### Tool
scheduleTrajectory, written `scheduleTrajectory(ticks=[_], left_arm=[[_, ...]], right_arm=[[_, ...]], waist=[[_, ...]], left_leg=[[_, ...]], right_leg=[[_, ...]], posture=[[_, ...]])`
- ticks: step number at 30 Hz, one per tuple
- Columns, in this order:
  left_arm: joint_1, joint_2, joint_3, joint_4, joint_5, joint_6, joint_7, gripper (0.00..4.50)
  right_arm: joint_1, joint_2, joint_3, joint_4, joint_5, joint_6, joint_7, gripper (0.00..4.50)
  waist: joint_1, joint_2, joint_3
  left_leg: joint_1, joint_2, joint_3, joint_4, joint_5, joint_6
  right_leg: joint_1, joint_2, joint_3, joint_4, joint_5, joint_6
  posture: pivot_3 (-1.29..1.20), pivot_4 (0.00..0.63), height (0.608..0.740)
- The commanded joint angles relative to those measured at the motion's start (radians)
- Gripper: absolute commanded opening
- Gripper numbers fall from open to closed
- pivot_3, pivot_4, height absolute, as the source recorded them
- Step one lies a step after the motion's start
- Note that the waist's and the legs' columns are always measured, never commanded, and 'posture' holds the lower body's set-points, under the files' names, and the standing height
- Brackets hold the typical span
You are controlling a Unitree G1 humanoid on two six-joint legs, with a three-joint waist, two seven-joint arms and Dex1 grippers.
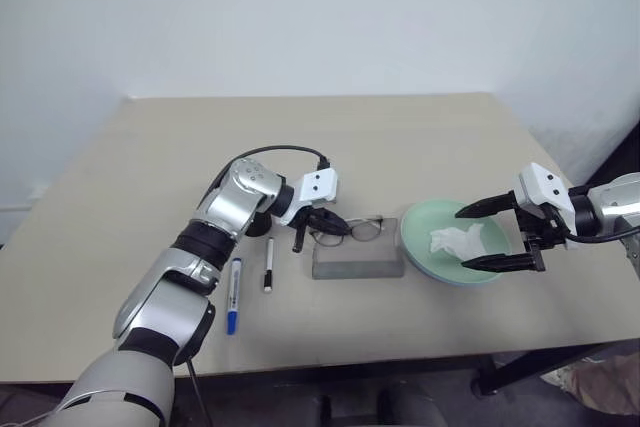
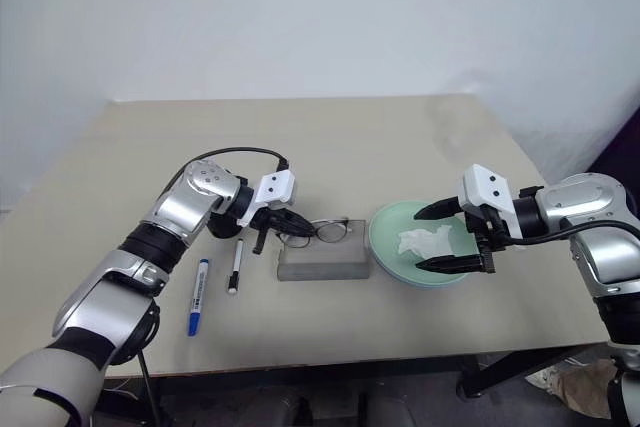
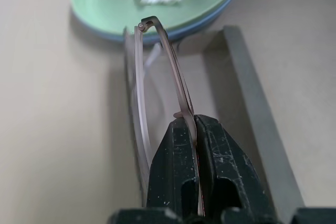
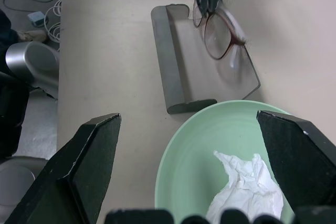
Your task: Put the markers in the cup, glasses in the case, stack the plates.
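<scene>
My left gripper (image 1: 318,229) is shut on the glasses (image 1: 365,229) by the bridge. It holds them just over the back edge of the open grey case (image 1: 357,262). One lens hangs toward the plates. The mint green plate (image 1: 420,237) sits on the light blue plate (image 3: 210,22), whose rim shows beneath it. My right gripper (image 1: 463,239) hovers open over the green plate with nothing between its fingers. Two markers lie left of the case, the blue-capped marker (image 1: 233,295) and the thinner black-capped marker (image 1: 268,265). A dark shape behind my left wrist may be the cup; I cannot tell.
A crumpled white tissue (image 1: 455,242) lies in the green plate. The beige table (image 1: 400,147) has free room across its far half. Its front edge runs close below the markers and plates. Cables lie on the floor (image 4: 26,3) beyond the table's side.
</scene>
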Motion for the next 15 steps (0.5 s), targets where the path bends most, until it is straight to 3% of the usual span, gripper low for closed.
scheduleTrajectory(ticks=[1, 15], left_arm=[[0.005, -0.016, 0.044, -0.028, -0.014, -0.018, -0.013, 0.02], [0.068, -0.023, 0.014, -0.087, 0.014, 0.051, -0.087, 0.02]], right_arm=[[-0.013, 0.001, -0.022, -0.025, 0.011, -0.003, -0.008, 4.5], [-0.02, 0.015, -0.017, -0.027, 0.007, 0.008, -0.023, 4.5]], waist=[[0.0, 0.0, 0.0], [-0.001, 0.0, 0.0]], left_leg=[[0.0, 0.0, 0.0, 0.0, 0.0, 0.0], [0.004, 0.001, 0.015, 0.002, -0.002, 0.006]], right_leg=[[0.0, 0.0, 0.0, 0.0, 0.0, 0.0], [0.0, 0.0, 0.012, 0.0, 0.004, 0.006]], posture=[[0.0, 0.0, 0.738], [0.0, 0.0, 0.738]])
